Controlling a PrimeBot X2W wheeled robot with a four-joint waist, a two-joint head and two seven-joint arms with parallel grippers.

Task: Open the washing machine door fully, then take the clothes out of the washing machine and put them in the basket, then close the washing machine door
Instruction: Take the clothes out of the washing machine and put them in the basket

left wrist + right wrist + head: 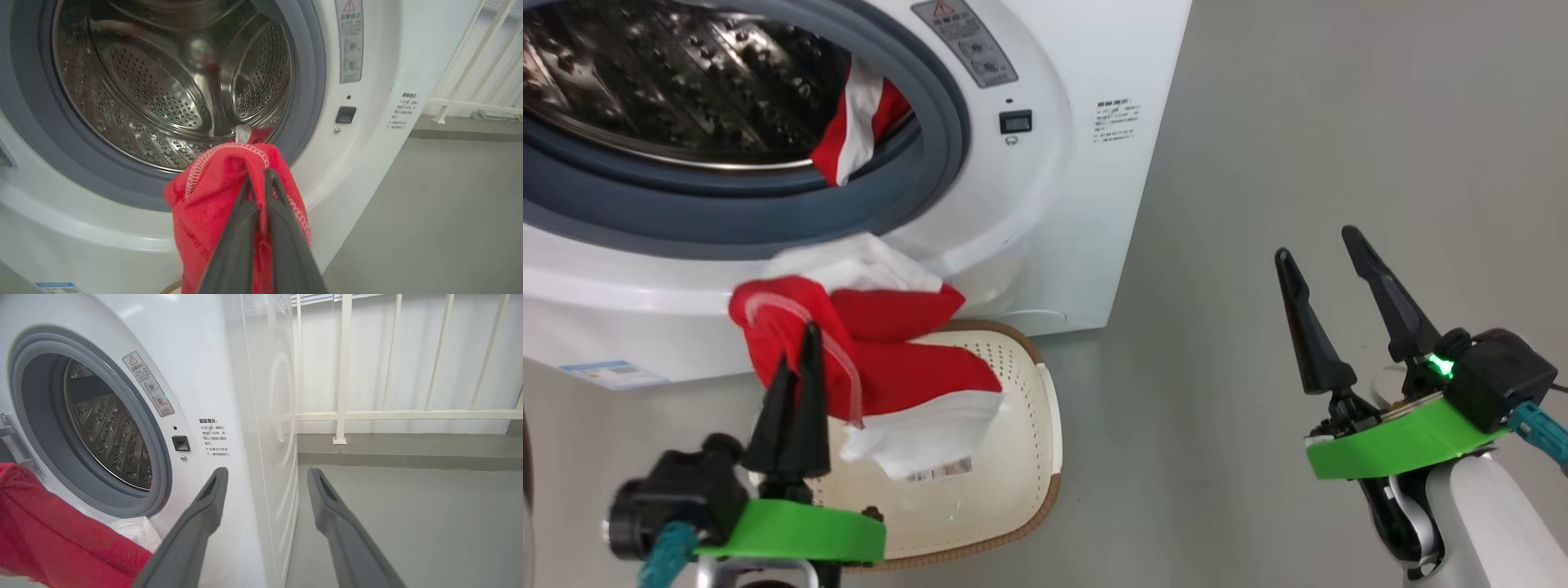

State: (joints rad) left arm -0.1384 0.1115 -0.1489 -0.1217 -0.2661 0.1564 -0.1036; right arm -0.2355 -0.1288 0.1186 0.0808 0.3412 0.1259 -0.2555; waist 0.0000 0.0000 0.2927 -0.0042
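My left gripper (796, 359) is shut on a red garment with white bands (882, 359), one of the clothes, and holds it hanging over the cream basket (1033, 408) on the floor before the washing machine (1094, 163). In the left wrist view the fingers (241, 228) pinch the red cloth (204, 204) in front of the drum (163, 81). Another red and white garment (858, 122) lies over the grey gasket at the drum's right edge. My right gripper (1327, 269) stands open to the right over bare floor; between its fingers (196, 531) is nothing. The washing machine door is out of view.
Grey floor (1298, 122) spreads to the right of the washer. A white railing (343, 412) and a low kerb stand behind the machine's side. The door latch socket (1015, 122) sits right of the opening.
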